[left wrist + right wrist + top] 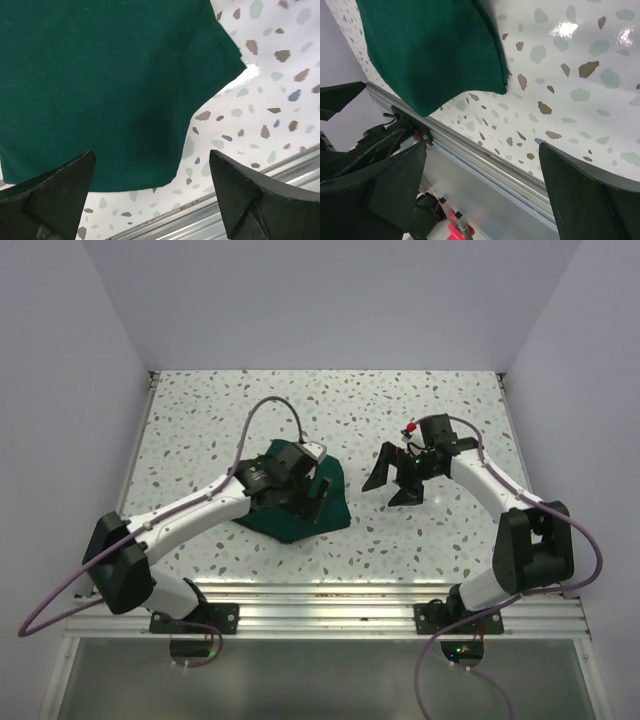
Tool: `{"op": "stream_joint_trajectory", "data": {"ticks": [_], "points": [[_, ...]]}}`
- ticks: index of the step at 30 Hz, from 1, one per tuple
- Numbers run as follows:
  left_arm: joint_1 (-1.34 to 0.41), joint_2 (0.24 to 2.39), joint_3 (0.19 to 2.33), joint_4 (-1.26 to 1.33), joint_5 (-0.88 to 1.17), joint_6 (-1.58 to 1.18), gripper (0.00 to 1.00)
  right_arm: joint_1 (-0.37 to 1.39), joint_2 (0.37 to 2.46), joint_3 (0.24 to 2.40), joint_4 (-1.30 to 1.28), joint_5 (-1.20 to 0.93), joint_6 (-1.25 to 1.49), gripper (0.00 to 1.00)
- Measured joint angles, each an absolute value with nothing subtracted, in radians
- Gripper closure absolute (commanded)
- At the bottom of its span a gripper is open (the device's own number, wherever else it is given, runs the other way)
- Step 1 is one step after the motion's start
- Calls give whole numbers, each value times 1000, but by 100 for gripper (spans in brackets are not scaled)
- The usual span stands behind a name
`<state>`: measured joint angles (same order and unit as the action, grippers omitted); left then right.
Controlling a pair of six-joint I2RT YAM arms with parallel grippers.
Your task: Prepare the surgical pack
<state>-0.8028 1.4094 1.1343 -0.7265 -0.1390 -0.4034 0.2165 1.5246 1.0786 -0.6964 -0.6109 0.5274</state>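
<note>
- Dark green drape (335, 508) spread out flat and loose on the speckled counter (420, 410), left of centre, close to the front rail (330, 590), right under the left arm's wrist.
- No steel tray, gauze squares, scissors or forceps to be seen in any view; perhaps hidden under the drape, impossible to tell.
- Layered, folded edges along the drape's side in both wrist views (100, 75) (430, 50); but the drape still lies spread out, so wrapping not done and most of the work still ahead.
- Left pincer (310, 498) (151, 156): released, spread as wide as it goes, poised over the drape's near edge, grasping nothing; contact with the cloth not discernible.
- Right pincer (392, 483) (482, 147): likewise released and wide, hanging over bare counter just right of the drape, apart from it, touching and grasping nothing.
</note>
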Motion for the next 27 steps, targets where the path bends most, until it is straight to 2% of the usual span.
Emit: {"op": "stream_joint_trajectory", "data": {"ticks": [5, 8, 12, 18, 22, 23, 27], "points": [[-875, 1638, 1251, -778, -265, -405, 0, 216, 1463, 1025, -700, -587, 527, 1], [-873, 1721, 1293, -804, -315, -408, 5, 216, 1435, 1010, -702, -585, 527, 1], [-872, 1794, 1342, -829, -357, -408, 11, 216, 1425, 992, -701, -583, 527, 1], [-872, 1840, 1346, -842, -409, -403, 13, 216, 1425, 955, -699, -579, 527, 1], [-872, 1866, 1368, -857, -440, -400, 25, 216, 1426, 947, -685, -579, 530, 1], [-872, 1872, 1373, -858, -444, -398, 32, 216, 1427, 946, -683, -579, 530, 1], [-873, 1885, 1388, -863, -451, -394, 48, 216, 1431, 944, -674, -579, 531, 1]]}}
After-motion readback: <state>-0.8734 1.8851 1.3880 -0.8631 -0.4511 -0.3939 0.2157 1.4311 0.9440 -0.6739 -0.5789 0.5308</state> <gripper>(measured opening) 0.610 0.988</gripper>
